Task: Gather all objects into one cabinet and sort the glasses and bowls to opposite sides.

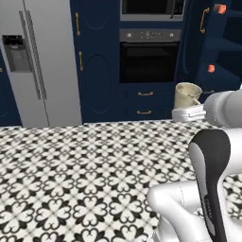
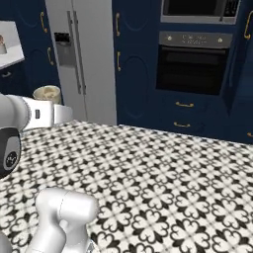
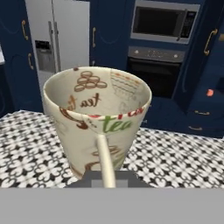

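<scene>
Cream cup [image 3: 97, 120] printed with "tea" lettering, upright at centre of the hand view, gripper [image 1: 188, 113] pinching it from below at right of the left base view, above patterned floor [image 1: 85, 170], open navy cabinet [image 1: 222, 56] upper right holding two orange cups [image 1: 220, 8], black oven [image 1: 149, 56] behind.

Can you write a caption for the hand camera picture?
The gripper holds a cream cup upright, facing the oven.
</scene>
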Controlling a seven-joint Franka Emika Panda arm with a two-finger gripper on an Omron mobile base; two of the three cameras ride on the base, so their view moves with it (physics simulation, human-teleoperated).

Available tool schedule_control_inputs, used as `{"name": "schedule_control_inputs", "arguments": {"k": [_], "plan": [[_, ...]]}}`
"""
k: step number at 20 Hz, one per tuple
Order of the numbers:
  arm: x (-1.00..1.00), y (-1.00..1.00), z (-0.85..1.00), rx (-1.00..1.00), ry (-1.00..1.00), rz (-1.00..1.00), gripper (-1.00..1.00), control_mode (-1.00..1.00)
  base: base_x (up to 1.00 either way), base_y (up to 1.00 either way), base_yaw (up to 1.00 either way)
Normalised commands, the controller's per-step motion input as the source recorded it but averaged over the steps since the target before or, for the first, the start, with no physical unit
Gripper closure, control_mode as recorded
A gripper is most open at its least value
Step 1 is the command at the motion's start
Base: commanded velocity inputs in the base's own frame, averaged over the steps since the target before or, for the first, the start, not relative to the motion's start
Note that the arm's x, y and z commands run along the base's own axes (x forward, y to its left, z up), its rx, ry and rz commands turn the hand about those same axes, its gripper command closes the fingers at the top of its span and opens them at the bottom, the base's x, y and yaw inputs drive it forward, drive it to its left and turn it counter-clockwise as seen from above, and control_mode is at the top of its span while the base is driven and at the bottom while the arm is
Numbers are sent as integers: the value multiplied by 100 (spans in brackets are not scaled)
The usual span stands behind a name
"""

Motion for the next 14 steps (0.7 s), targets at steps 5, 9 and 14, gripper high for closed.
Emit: {"name": "schedule_control_inputs", "arguments": {"k": [5, 9, 14], "plan": [[0, 0, 0, 0, 0, 0, 100, 100, 37, -88, -3], [0, 0, 0, 0, 0, 0, 100, 100, 100, -41, -5], [0, 0, 0, 0, 0, 0, 100, 100, 74, -59, -4]]}}
